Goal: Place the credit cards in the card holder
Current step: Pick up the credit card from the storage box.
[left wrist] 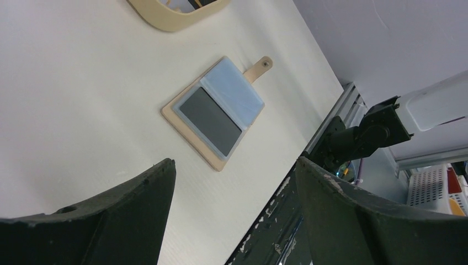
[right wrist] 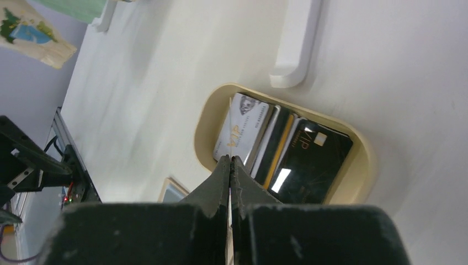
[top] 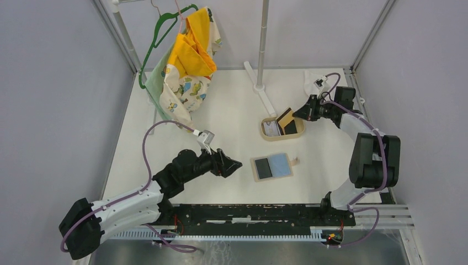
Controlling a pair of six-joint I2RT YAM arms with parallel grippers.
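The card holder point(top: 271, 167) lies open on the table, tan rim, one dark and one light blue panel inside point(left wrist: 218, 110). My left gripper point(top: 234, 164) hovers open just left of it, nothing between its fingers point(left wrist: 234, 165). Several credit cards lie in the oval tan tray point(top: 301, 130): a white one point(right wrist: 243, 130) and a black one point(right wrist: 312, 160) among them. My right gripper point(top: 298, 114) is shut over the tray on a gold-tan credit card point(top: 285, 115), which shows edge-on as a thin line point(right wrist: 229, 124) above the fingertips point(right wrist: 230, 160).
A white stand base point(top: 264, 94) lies just behind the tray. A green hanger with yellow and patterned clothes point(top: 187, 55) hangs at the back left. A black rail point(top: 254, 212) runs along the near edge. A white cloth point(top: 313, 77) lies at the back right.
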